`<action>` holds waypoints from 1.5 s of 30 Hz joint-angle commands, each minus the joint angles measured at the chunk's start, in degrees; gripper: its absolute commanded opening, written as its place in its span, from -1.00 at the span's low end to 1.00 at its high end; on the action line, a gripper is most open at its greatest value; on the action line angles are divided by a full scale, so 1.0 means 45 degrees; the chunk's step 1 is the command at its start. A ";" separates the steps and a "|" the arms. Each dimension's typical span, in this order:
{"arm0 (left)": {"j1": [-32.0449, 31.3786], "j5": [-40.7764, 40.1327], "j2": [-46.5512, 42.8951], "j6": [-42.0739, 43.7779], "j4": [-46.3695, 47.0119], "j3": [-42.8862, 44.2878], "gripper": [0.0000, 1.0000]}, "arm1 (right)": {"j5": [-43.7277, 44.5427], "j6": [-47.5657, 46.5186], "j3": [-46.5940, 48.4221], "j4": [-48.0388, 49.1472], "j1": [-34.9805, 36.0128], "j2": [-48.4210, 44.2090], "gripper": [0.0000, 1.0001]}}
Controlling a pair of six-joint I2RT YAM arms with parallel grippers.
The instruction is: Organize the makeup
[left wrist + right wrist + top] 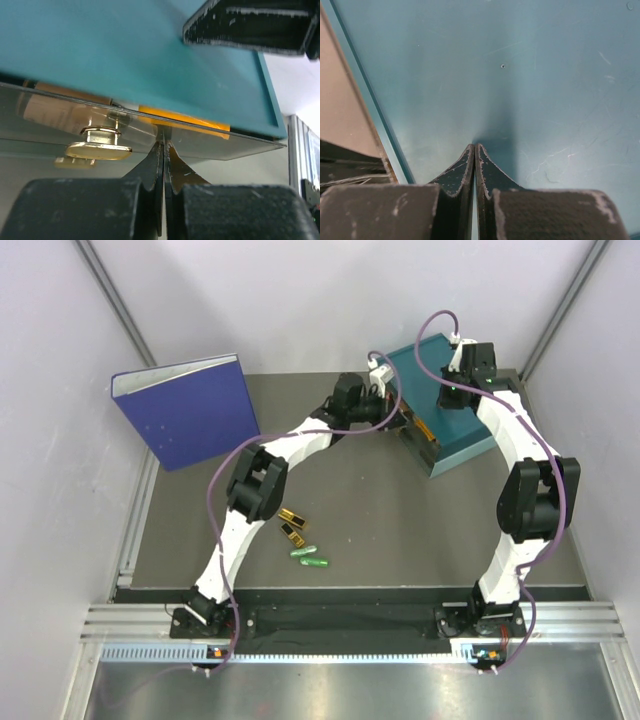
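Left gripper (163, 145): pinched closed, holding nothing, tips at the clear front of the teal drawer box (460, 435).
Right gripper (474, 147): closed, empty, down on the box's top.
Loose items: two gold-and-black cases (291, 524) and two green capsules (310, 556), well in front of the box, lying roughly crosswise. The left arm is nearer.
Inside box: one yellow-orange tube (185, 119).

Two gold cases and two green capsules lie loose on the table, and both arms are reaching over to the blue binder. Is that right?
Not quite. The top view shows the left arm and right arm reaching to the teal drawer box, not the blue binder, which stands apart at the left. The gold cases and green capsules do lie loose on the table.
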 commanded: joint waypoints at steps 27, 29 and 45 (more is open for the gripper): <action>0.0133 -0.2631 -0.1352 0.2584 0.2748 -0.3722 0.98 | -0.0374 -0.0133 -0.0641 -0.1371 0.0087 0.0587 -1.00; 0.0113 -0.2962 -0.1156 0.3269 0.2456 -0.3314 0.98 | -0.0374 -0.0113 -0.0661 -0.1333 0.0087 0.0587 -1.00; -0.0063 -0.3179 0.0796 0.3602 0.2377 -0.1301 0.98 | -0.0413 -0.0074 -0.0563 -0.1391 0.0067 0.0743 -1.00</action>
